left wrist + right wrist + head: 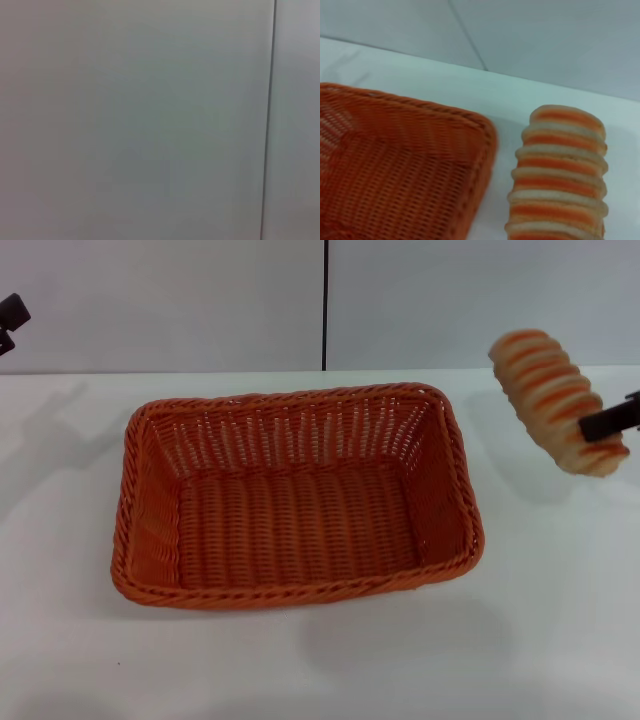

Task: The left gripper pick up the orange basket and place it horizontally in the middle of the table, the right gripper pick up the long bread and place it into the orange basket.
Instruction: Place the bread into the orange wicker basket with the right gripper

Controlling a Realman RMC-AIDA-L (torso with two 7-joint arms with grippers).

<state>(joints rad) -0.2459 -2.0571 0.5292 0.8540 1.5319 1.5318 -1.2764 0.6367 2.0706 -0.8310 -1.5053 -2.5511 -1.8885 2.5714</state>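
White table [560, 640] under orange basket [295, 500], centred, lengthwise; long bread [555, 400] aloft beside it, pinched low by right gripper [612, 422]; probably light, soft, best held mid-length; left gripper [10, 320] parked, jaws unclear.

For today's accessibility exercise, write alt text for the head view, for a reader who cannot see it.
The right gripper holds a striped long bread in the air, to the right of an empty orange basket that sits lengthwise in the middle of a white table. The left gripper is just visible at the far left edge, away from the basket.
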